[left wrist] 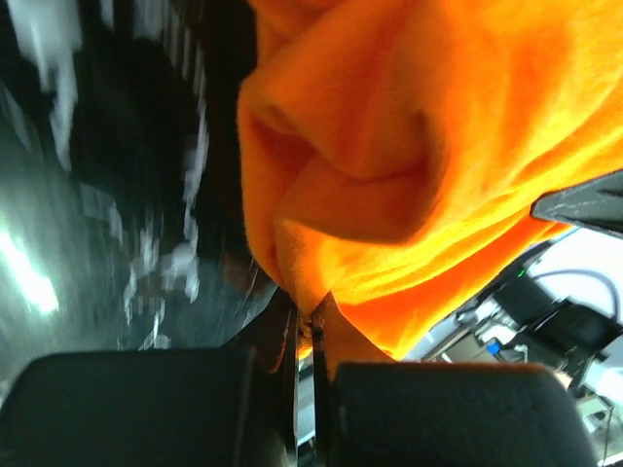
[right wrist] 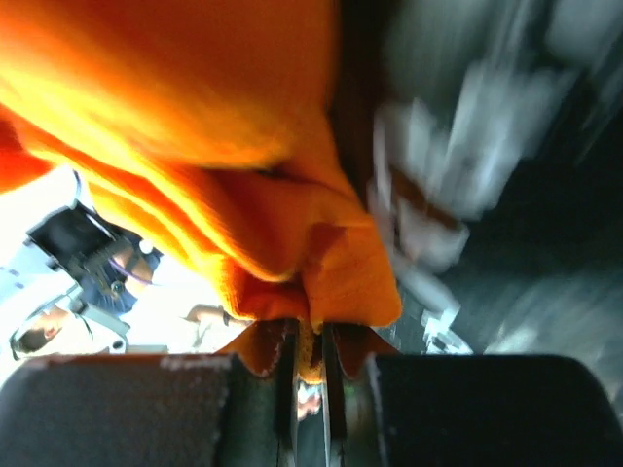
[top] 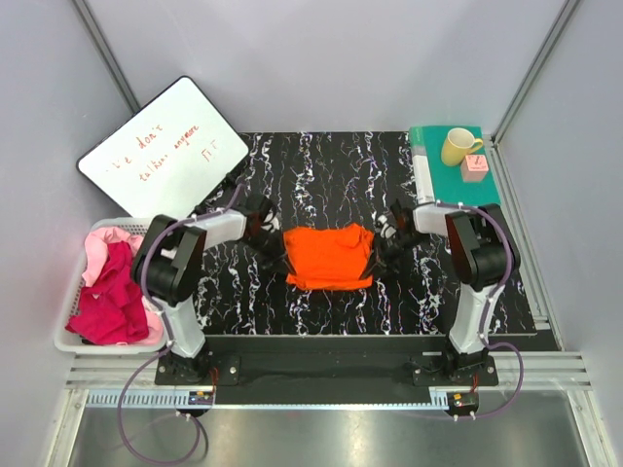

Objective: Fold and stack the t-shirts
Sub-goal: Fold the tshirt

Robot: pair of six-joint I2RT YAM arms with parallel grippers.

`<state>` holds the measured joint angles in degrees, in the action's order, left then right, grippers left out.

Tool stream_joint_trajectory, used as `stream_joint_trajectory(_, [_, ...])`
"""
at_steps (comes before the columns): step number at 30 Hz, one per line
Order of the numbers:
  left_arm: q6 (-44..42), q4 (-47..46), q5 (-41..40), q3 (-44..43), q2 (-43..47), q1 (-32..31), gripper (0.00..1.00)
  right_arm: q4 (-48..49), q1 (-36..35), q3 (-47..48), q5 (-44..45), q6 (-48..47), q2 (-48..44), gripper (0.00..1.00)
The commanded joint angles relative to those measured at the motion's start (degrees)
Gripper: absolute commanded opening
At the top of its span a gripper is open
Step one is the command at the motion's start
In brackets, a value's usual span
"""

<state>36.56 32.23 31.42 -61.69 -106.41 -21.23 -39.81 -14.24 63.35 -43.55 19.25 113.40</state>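
An orange t-shirt (top: 329,255) lies partly folded on the black marbled mat (top: 321,165) between my two arms. My left gripper (top: 276,251) is shut on its left edge; the left wrist view shows orange cloth (left wrist: 409,146) pinched between the jaws of that gripper (left wrist: 311,326). My right gripper (top: 382,248) is shut on the shirt's right edge, and in the right wrist view a fold of orange cloth (right wrist: 243,195) sits clamped in the gripper (right wrist: 310,336). Magenta and pale pink t-shirts (top: 112,292) lie crumpled in a white basket (top: 73,342) at the left.
A whiteboard (top: 161,156) with red writing leans at the back left. A teal-green mat (top: 487,180) at the back right carries a yellow mug (top: 458,146) and a small pink block (top: 475,167). Grey walls enclose the table.
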Motion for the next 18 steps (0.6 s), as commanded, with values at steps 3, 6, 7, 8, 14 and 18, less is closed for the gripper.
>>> stream_joint_trajectory(3, [-1.2,2.7,-4.3,8.7,7.3,-1.1,0.06,1.0,-1.6,-11.2,4.5,2.0,-9.8,0.19])
stream_joint_trajectory(6, [-1.9,2.7,-5.0,9.5,7.9,-1.8,0.41,1.3,-1.6,-12.8,5.3,1.5,-10.0,0.35])
stream_joint_trajectory(7, [-2.2,2.9,-5.5,9.5,8.4,-1.9,0.62,1.3,-1.7,-12.6,5.5,1.4,-10.0,0.4])
stream_joint_trajectory(8, [-2.7,3.7,-6.4,8.6,8.9,-1.9,0.75,0.4,-1.6,-11.8,6.5,1.0,-10.4,0.6])
stream_joint_trajectory(14, [-4.6,8.5,-10.0,4.3,13.6,-1.9,0.85,-7.2,-1.6,-3.8,11.8,-0.5,-14.7,0.98])
stream_joint_trajectory(18, [-5.1,10.8,-11.2,-0.3,15.9,-1.8,0.85,-10.7,-1.6,2.8,14.7,-1.8,-17.1,1.0])
